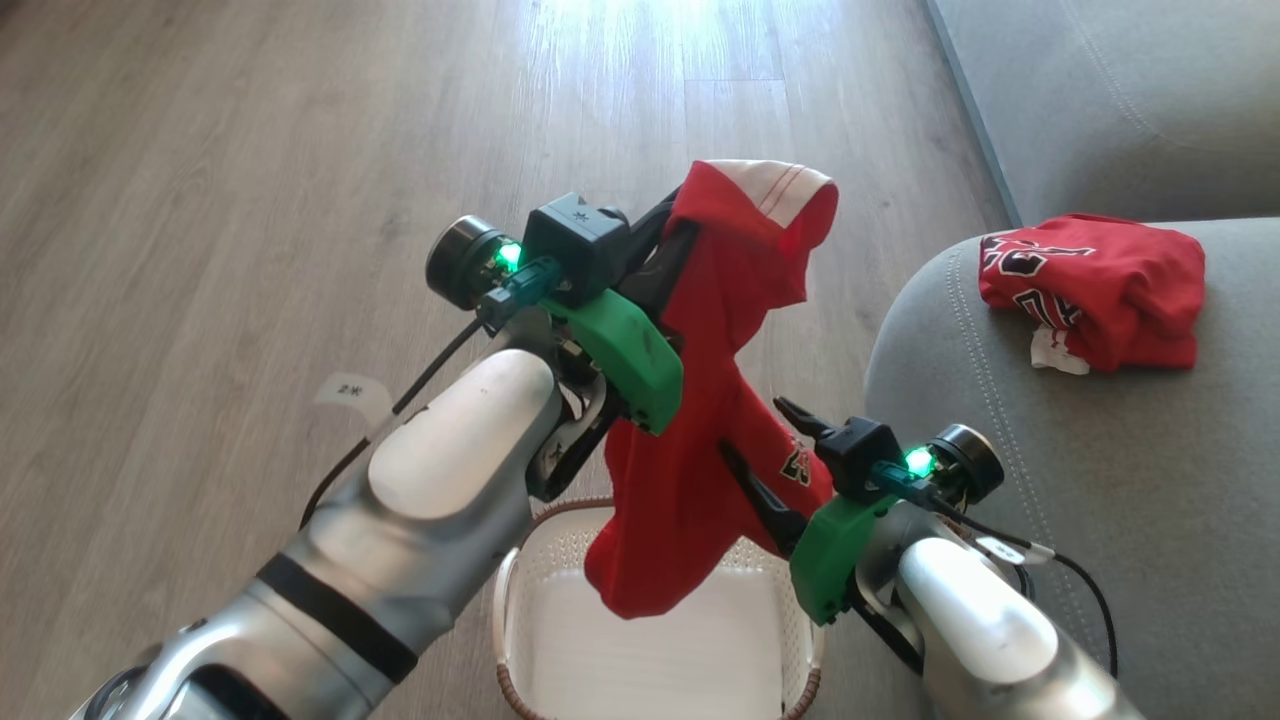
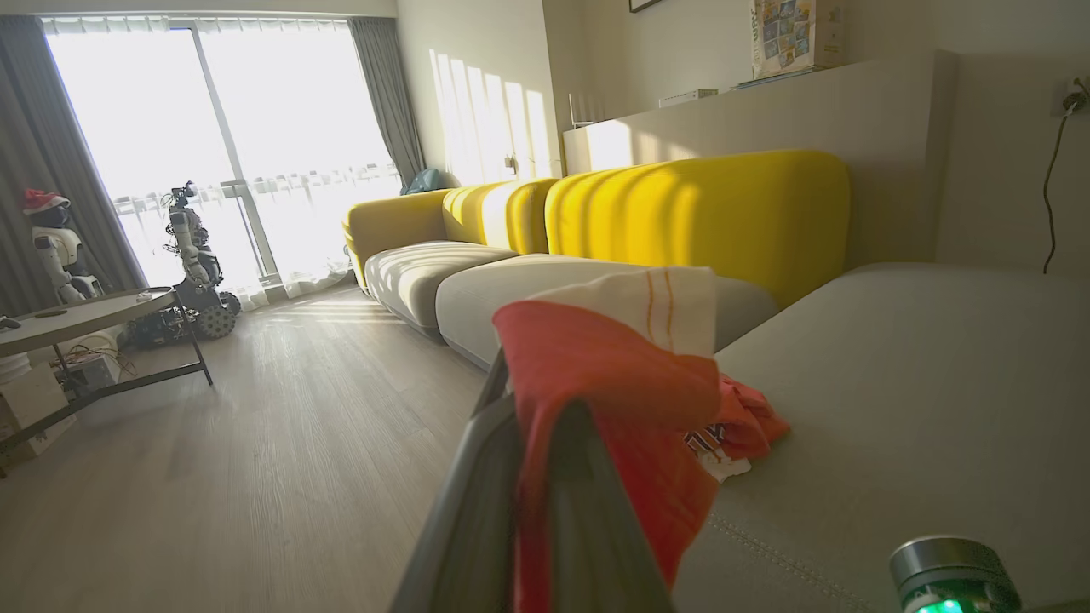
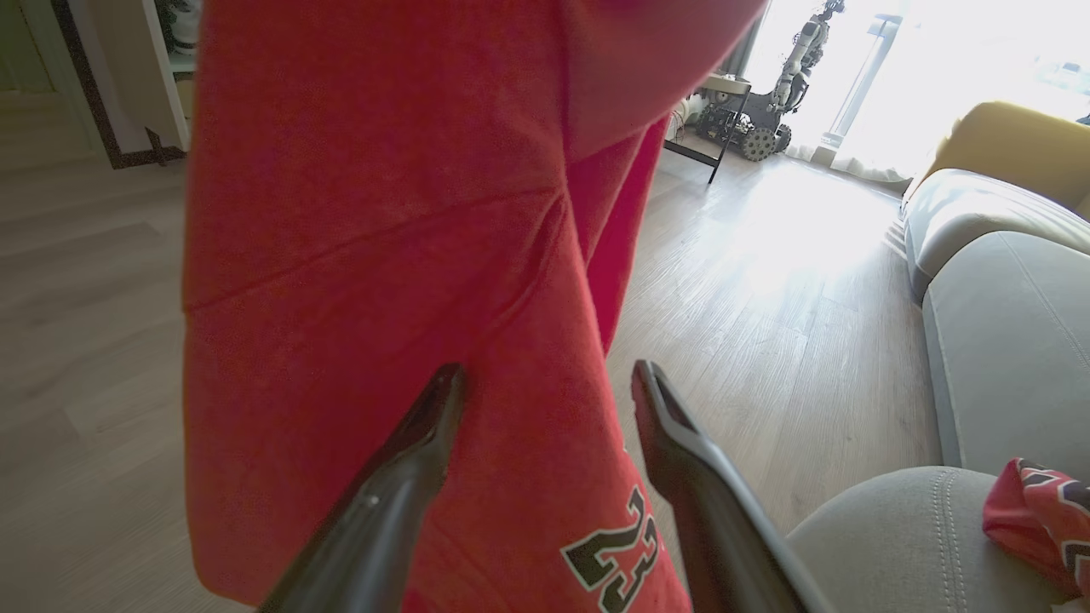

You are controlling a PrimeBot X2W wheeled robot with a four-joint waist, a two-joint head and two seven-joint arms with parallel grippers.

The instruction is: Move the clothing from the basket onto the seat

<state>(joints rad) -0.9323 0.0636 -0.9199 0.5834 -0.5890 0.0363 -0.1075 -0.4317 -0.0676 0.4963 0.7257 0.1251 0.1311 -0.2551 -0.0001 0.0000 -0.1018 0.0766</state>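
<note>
Clothing (image 3: 383,255), "23" (image 3: 615,553) in right wrist view

Red hanging garment (image 1: 690,470) with white striped trim and black-and-white 23, red crumpled garment (image 1: 1110,290) with black-and-white lettering, grey double-stitched sofa (image 1: 1100,480), white perforated basket (image 1: 555,550) with brown rim, pale wood-grain floor (image 1: 200,200), yellow backrests (image 2: 698,213)

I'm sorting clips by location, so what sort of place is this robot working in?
Probably a home-style living room: a long sofa with grey seats and yellow backs, wood-plank flooring and a tall curtained window. Other robots parked there hint at a test space.
</note>
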